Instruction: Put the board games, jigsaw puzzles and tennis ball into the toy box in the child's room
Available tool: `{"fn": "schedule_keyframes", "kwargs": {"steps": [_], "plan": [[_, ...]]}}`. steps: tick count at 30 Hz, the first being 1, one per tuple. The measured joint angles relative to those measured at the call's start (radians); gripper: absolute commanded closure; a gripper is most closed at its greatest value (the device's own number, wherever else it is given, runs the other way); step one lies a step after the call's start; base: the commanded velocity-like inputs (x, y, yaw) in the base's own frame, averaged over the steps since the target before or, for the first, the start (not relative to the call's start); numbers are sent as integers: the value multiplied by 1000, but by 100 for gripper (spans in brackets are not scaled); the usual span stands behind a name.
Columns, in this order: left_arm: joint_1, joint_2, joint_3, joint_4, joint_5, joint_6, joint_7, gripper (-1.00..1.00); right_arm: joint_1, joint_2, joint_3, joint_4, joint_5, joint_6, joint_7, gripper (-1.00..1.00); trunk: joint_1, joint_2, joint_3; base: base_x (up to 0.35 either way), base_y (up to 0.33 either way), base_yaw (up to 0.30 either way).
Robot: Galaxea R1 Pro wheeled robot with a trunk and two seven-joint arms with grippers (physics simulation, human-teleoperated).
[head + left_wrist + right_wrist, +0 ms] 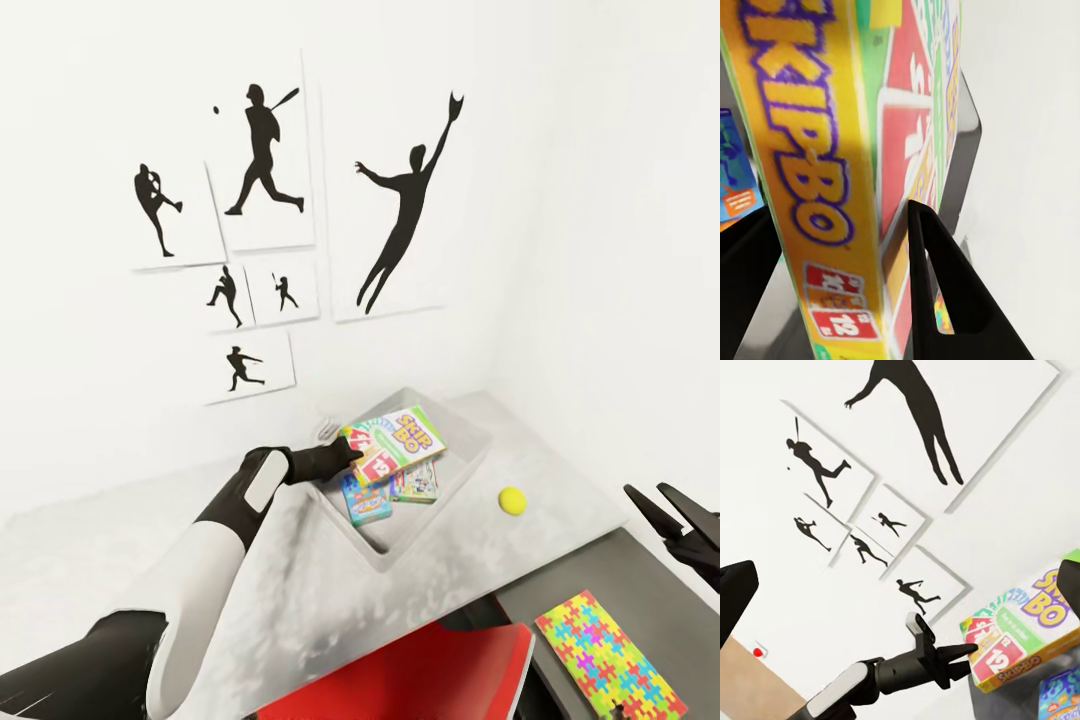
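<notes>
My left gripper (348,452) is shut on one edge of the green-yellow Skip-Bo board game (397,440), holding it tilted over the light grey toy box (372,546) on the table (250,590). In the left wrist view the Skip-Bo box (817,172) sits clamped between the dark fingers (945,292). A blue game box (365,502) and a white-green one with red edging (416,482) lie inside the toy box. The tennis ball (513,500) rests on the table right of the toy box. A jigsaw puzzle (610,655) lies on the dark grey section. My right gripper (668,512) hovers open at the right.
Black silhouette pictures (260,160) hang on the white wall behind the table. A red object (420,680) sits at the near edge below the table. The dark grey section (590,585) joins the table at the right. White walls meet in the corner behind the toy box.
</notes>
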Motion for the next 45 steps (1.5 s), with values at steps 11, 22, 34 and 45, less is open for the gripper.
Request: {"fn": "schedule_keyframes", "kwargs": {"steps": [11,22,34,45], "plan": [[0,2,9,14,4,13,-109,100,0,0,-1,1,0,0,0,-100,0,0,-18,0,0,0],[-2,7,40,19,18,19,-103,100,0,-1,-1,1,-2,2,0,-100,0,0,-35,0,0,0],[-9,3,69,19,43,30,-93,100,0,-1,-1,1,-1,2,0,-100,0,0,-55,0,0,0],[-9,4,69,19,54,30,-87,100,0,-1,-1,1,0,1,0,-100,0,0,-73,0,0,0]]}}
